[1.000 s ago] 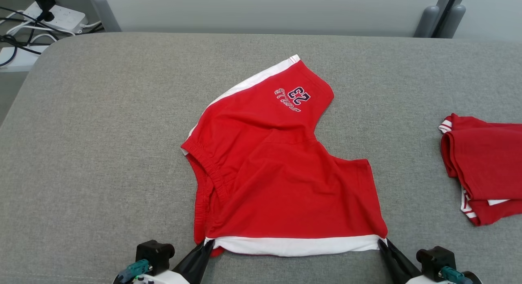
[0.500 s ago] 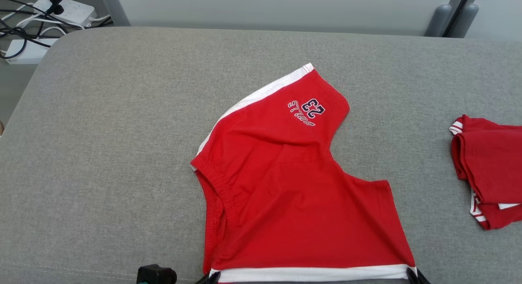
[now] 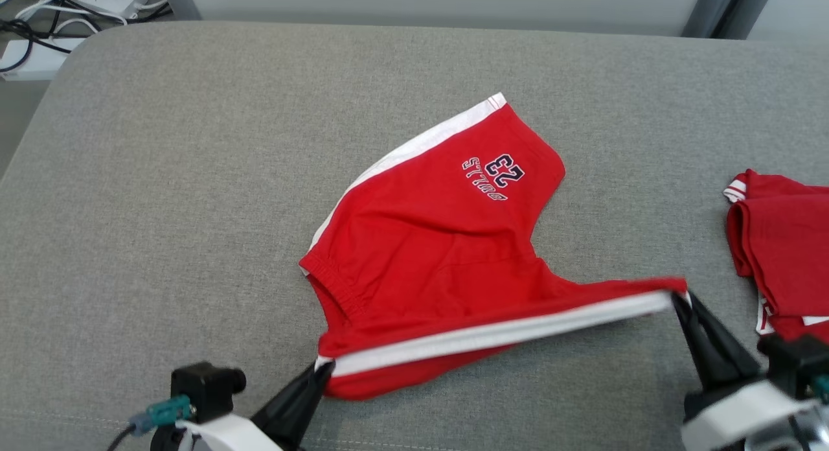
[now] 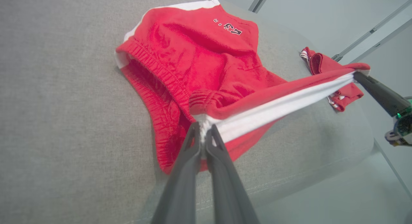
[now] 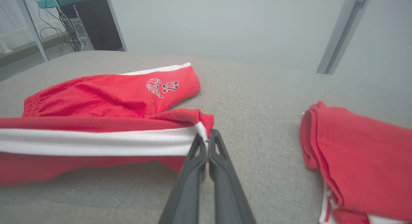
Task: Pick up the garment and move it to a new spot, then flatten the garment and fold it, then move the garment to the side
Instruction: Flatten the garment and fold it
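I am pinching the red shorts (image 3: pixel 440 243) with both grippers. My left gripper (image 3: pixel 322 367) is clamping down on the near-left end of the white hem band (image 3: pixel 499 331), its two dark fingers pressing together with the cloth caught between their tips. My right gripper (image 3: pixel 679 300) is gripping the band's other end in the same way, off to my right.

Between the two grippers the band is stretching taut in a straight line. It is hanging clear of the grey padded surface (image 3: pixel 162 179), and a fold of red cloth is drooping under it. In the head view the right end is sitting higher than the left.

The rest of the shorts is lying on the padding near the middle of the surface. The far leg is pointing away from me and showing its navy "23" print (image 3: pixel 497 176), with a white side stripe (image 3: pixel 414 150) running along its left edge. The gathered elastic waistband (image 3: pixel 330 286) is bunching at the left side.

A second red garment (image 3: pixel 783 243) with white trim is lying folded at my right, well apart from the shorts. White power strips (image 3: pixel 35 54) and dark cables are lying on the floor beyond the far-left corner.
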Tool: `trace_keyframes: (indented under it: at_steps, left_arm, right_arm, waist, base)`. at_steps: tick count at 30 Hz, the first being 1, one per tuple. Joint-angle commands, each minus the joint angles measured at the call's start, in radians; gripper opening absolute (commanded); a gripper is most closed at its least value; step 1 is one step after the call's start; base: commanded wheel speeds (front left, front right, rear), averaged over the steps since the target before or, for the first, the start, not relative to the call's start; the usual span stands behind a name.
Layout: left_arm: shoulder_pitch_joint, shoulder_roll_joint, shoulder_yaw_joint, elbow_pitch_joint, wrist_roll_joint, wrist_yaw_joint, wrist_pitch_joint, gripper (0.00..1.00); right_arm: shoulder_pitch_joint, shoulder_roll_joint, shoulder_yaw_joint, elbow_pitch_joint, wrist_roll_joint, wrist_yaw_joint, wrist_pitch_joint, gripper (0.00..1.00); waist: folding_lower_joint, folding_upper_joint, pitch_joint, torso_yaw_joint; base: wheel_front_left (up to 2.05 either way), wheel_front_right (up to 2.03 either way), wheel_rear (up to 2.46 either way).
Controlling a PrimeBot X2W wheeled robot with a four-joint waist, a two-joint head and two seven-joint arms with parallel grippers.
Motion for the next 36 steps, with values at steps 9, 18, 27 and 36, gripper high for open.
trace_keyframes:
  at_steps: [9,18,27,36]
  left_arm:
    - [-0.334,-0.050,0.072,0.130,-0.070,-0.083,-0.009,0.00]
    - [-0.577,-0.151,0.029,0.374,-0.096,-0.159,-0.044,0.00]
    - [-0.683,-0.198,-0.027,0.519,-0.131,-0.182,-0.094,0.07]
    - [-0.695,-0.195,-0.035,0.565,-0.105,-0.176,-0.280,1.00]
  right_arm:
    - [-0.608,-0.191,0.228,0.228,0.052,-0.004,0.071,0.00]
    - [-1.037,-0.235,0.480,0.578,0.125,-0.004,0.075,0.00]
    - [-1.183,-0.234,0.655,0.790,0.204,-0.004,0.029,0.00]
    - [-1.194,-0.210,0.707,0.890,0.335,-0.004,-0.136,1.00]
  waist:
    - [0.0000,-0.0001,0.130,0.072]
    - [0.0000,-0.0001,0.231,0.180]
    - [0.0000,-0.0001,0.261,0.227]
    - [0.0000,-0.0001,0.228,0.213]
  base:
    - [0.00,0.00,0.00]
    - [0.00,0.00,0.00]
    - [0.00,0.00,0.00]
    - [0.00,0.00,0.00]
